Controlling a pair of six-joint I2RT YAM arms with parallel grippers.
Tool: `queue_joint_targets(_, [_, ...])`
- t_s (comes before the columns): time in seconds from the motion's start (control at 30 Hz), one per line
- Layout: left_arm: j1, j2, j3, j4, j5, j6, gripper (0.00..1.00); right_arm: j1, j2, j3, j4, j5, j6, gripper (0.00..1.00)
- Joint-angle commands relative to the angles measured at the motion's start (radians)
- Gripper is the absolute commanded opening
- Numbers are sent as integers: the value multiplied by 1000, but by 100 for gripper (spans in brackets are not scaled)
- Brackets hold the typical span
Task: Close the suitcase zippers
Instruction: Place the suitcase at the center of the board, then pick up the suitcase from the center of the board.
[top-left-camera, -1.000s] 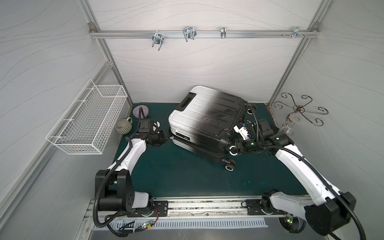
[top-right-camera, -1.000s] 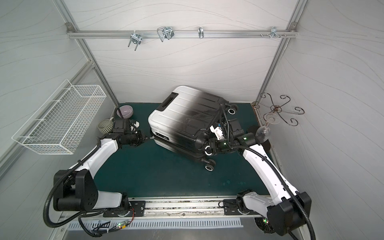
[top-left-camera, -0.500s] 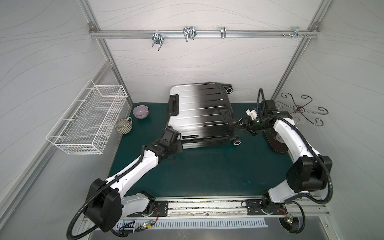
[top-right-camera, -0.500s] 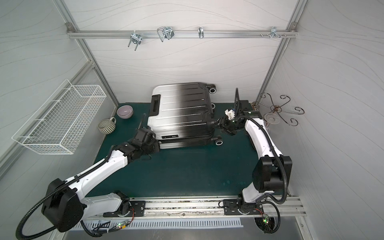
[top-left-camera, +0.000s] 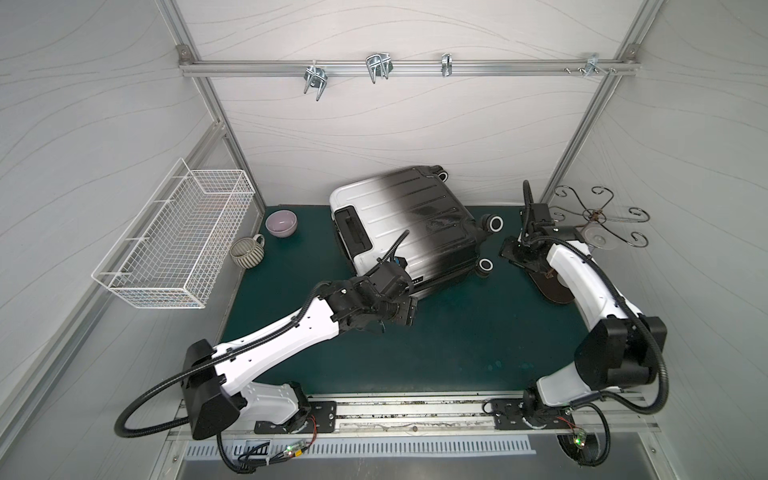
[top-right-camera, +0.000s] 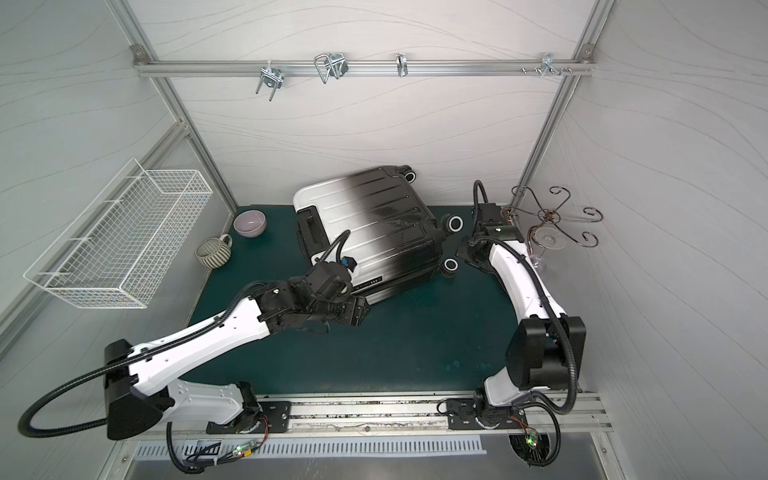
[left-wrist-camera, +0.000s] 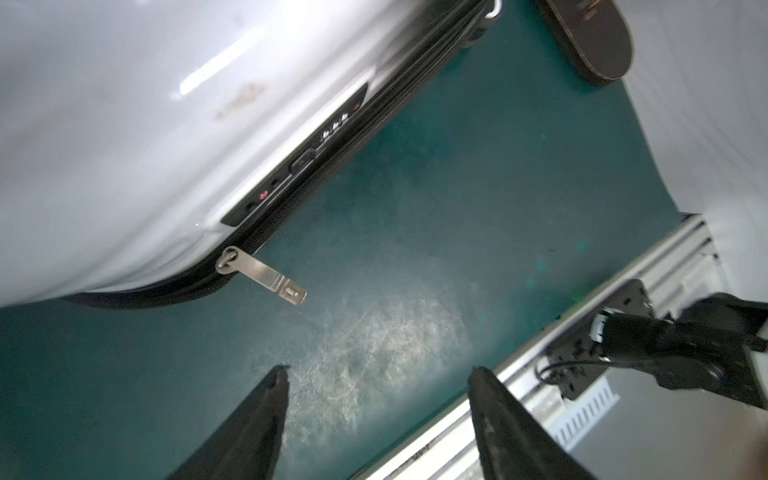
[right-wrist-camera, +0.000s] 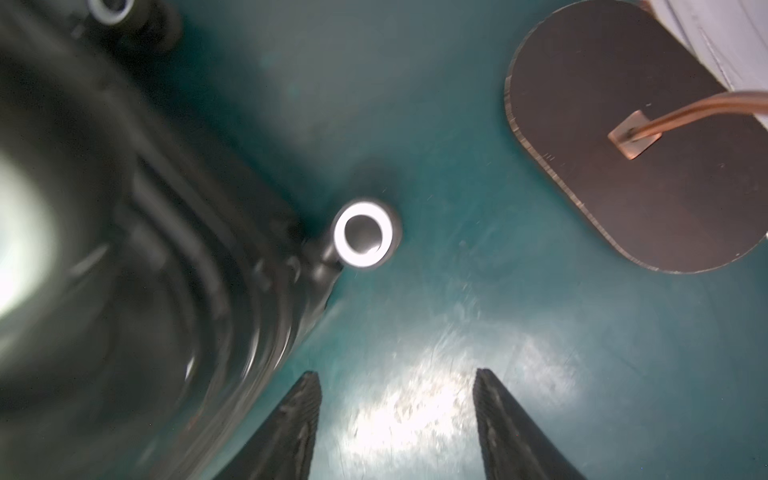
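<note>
The suitcase (top-left-camera: 407, 232) (top-right-camera: 370, 232) lies flat on the green mat, turned at an angle, with its white end to the left and its wheels to the right. My left gripper (top-left-camera: 409, 311) (left-wrist-camera: 380, 370) hovers open just off the near side, with nothing between its fingers. In the left wrist view a silvery zipper pull (left-wrist-camera: 262, 274) sticks out from the black zipper track (left-wrist-camera: 316, 183) beside the lock panel (left-wrist-camera: 307, 153), a short way beyond the fingertips. My right gripper (top-left-camera: 510, 254) (right-wrist-camera: 395, 374) stands open and empty by a white-rimmed wheel (right-wrist-camera: 363, 235).
A white wire basket (top-left-camera: 174, 237) hangs on the left wall. A purple bowl (top-left-camera: 281, 223) and a ribbed mug (top-left-camera: 247, 254) stand at the back left. A metal hook stand (top-left-camera: 598, 216) with a dark oval base (top-left-camera: 552, 286) is behind the right arm.
The suitcase has turned on the mat. My left gripper has opened and let go of the zipper pull at the near side. The right gripper has drawn back beside the wheels.
</note>
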Motion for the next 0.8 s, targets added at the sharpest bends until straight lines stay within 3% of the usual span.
queue_joint_targets(0.0, [134,-29,170,-216,103,124,68,84,-107,-43,-64,51,31,63])
queue_joint_targets(0.07, [275,-22,235,-310,71,131,69,150,-145,-64,-88,76,57,64])
queue_joint_targets(0.13, [482,-12,255,-335,97,122,68,222,-175,-83,-93,62,85,64])
queue_joint_targets(0.2, [687,19,255,-316,207,89,63,321,-193,-93,-102,68,125,64])
queue_joint_targets(0.3, [888,57,156,-171,329,59,59,462,-198,-116,-97,58,170,64])
queue_joint_targets(0.37, [941,113,124,-98,413,57,60,529,-203,-136,-94,76,190,63])
queue_joint_targets(0.5, [949,233,111,68,494,14,64,583,-228,-215,-36,60,212,61])
queue_joint_targets(0.77, [933,399,141,161,450,7,63,607,-221,-266,-2,50,202,60])
